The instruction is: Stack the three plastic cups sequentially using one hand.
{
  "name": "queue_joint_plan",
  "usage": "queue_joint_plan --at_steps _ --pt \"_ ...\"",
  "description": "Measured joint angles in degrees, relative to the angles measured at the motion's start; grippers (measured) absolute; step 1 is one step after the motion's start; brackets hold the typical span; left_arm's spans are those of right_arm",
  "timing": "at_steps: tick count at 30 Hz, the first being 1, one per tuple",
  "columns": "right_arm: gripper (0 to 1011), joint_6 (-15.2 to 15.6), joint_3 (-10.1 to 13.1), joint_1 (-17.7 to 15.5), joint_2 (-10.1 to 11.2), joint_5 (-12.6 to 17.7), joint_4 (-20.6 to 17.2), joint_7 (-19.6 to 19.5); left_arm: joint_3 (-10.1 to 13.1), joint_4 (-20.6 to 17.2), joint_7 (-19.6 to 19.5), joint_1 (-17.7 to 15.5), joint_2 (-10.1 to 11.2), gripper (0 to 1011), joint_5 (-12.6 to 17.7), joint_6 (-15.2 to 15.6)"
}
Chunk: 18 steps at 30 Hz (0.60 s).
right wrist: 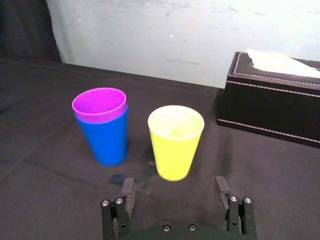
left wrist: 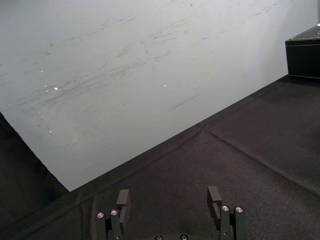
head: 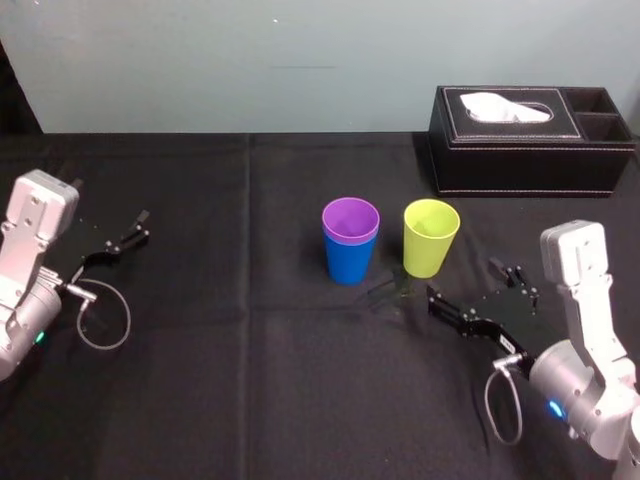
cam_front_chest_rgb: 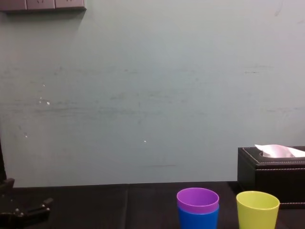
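A: Cups?
B: Purple cup [head: 350,219] nested in blue cup [head: 350,262], middle of the table [head: 250,380]. Yellow-green cup [head: 430,238] upright just beside them, rightward.
A: Right end effector [head: 466,283]?
B: Jaws apart, empty, near the yellow-green cup, not touching.
A: Left end effector [left wrist: 168,192]?
B: Parked at the table's left side, jaws apart too.

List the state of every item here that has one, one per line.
purple cup: upright, nested inside the blue cup.
blue cup: upright, holds the purple cup.
yellow-green cup: upright, empty, standing alone beside the pair.
tissue box: tissue poking out of its top slot.
right hand: open, holding nothing, just short of the yellow-green cup.
left hand: open, holding nothing, far from the cups.
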Motion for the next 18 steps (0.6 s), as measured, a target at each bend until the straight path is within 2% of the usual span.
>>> queue_joint_plan --at_steps 7,8,18 --pt "1000 -0.9 -0.3 3.4 -1.1 0.2 4.0 3.1 0.0 0.0 0.0 0.0 0.0 1011 0.0 0.0" --pt "1000 -1.2 -0.3 4.4 -1.5 0.2 5.4 3.9 0.0 0.0 0.0 0.0 0.0 1012 0.0 0.0" --pt "1000 -2.3 -0.3 7.5 -2.9 0.3 9.9 5.1 0.0 0.0 0.0 0.0 0.0 1011 0.0 0.0"
